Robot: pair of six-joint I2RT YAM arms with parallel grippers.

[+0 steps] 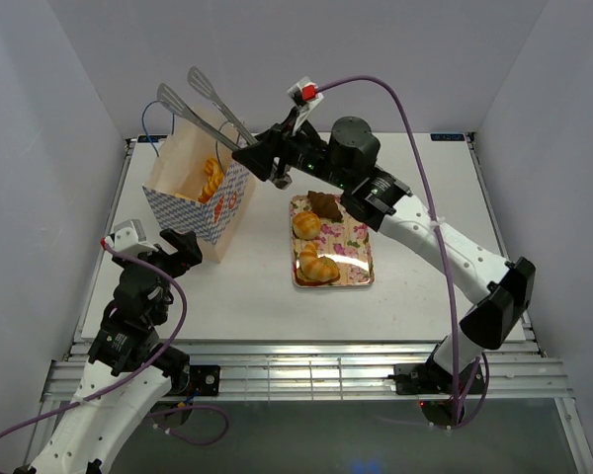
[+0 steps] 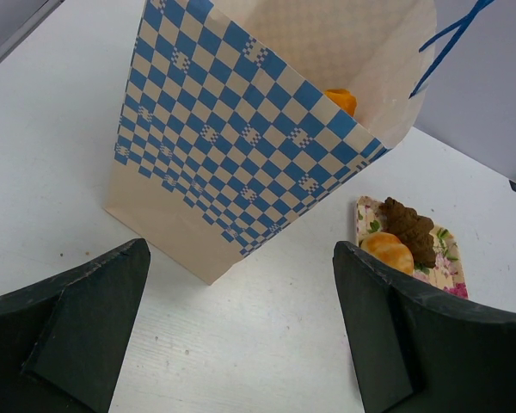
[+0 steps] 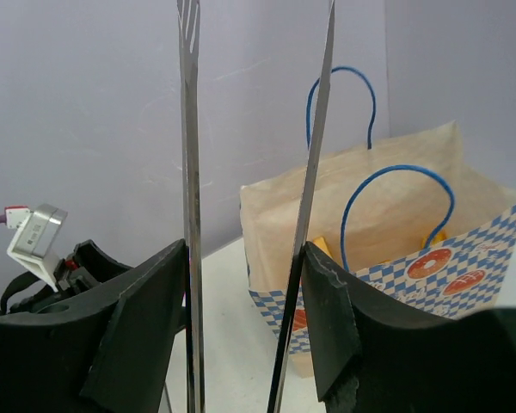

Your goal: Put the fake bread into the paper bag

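The paper bag [image 1: 193, 193] stands upright at the left of the table, its mouth open, with golden fake bread [image 1: 212, 178] inside. More fake bread lies on the floral tray [image 1: 361, 247]: two golden rolls [image 1: 306, 225] [image 1: 318, 265] and a dark brown piece [image 1: 325, 205]. My right gripper [image 1: 267, 158] holds metal tongs [image 1: 203, 109], whose spread, empty tips hang above the bag. In the right wrist view the tong arms [image 3: 189, 172] rest against both fingers, with the bag [image 3: 387, 232] beyond. My left gripper [image 1: 183, 249] is open and empty by the bag's near corner [image 2: 241, 146].
The left wrist view shows a round bun [image 2: 387, 249] and the dark piece [image 2: 408, 225] on the tray [image 2: 451, 267], right of the bag. Grey walls enclose the table on three sides. The bag's blue cord handles [image 3: 396, 185] stand up at its mouth.
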